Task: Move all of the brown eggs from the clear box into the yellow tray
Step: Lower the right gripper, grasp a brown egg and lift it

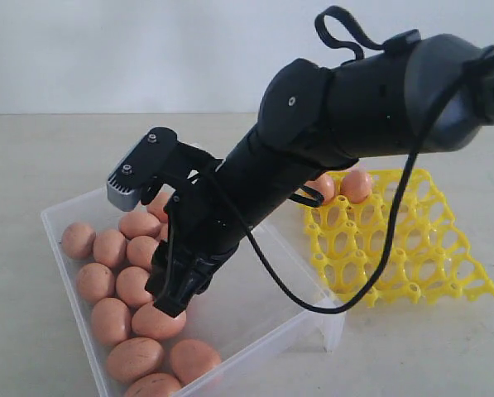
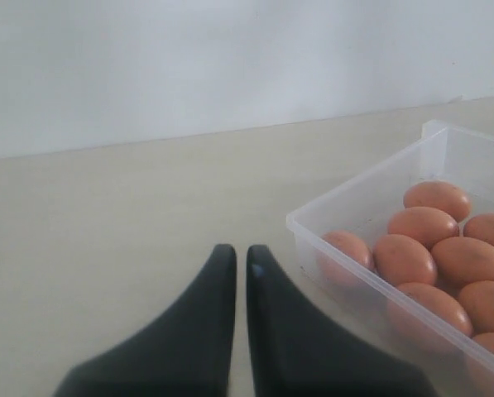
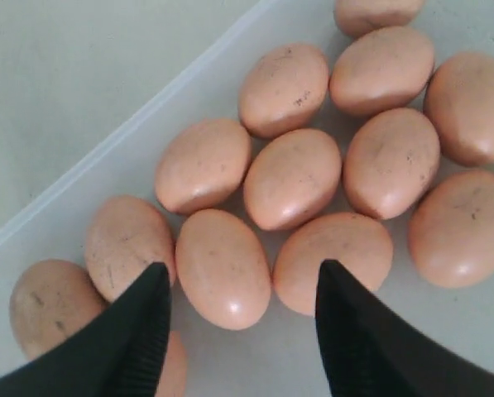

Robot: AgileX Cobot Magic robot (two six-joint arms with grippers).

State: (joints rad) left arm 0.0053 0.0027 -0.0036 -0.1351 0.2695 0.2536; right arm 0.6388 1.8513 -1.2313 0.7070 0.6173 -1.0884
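Brown eggs (image 3: pixel 292 178) lie packed against one long wall of the clear box (image 1: pixel 230 318) as the right gripper (image 1: pixel 170 299) hangs low inside it, fingers (image 3: pixel 139 331) about half open and holding nothing, one on each side of a single egg (image 3: pixel 223 266) in the cluster. The step in hand appears to be a pick. The next move would call for a short descent, then a gentle close on that egg alone without nudging the neighbours touching it, then a lift clear of the box wall toward the yellow tray (image 1: pixel 412 248), which stands just beside the box's opposite long side. Twelve eggs, perhaps thirteen, can be counted in the one box; two eggs (image 1: pixel 356 184) sit in cups of the one tray, though the arm hides part of it. The left gripper (image 2: pixel 240 256) waits outside the box near a corner, fingers pressed nearly together, empty
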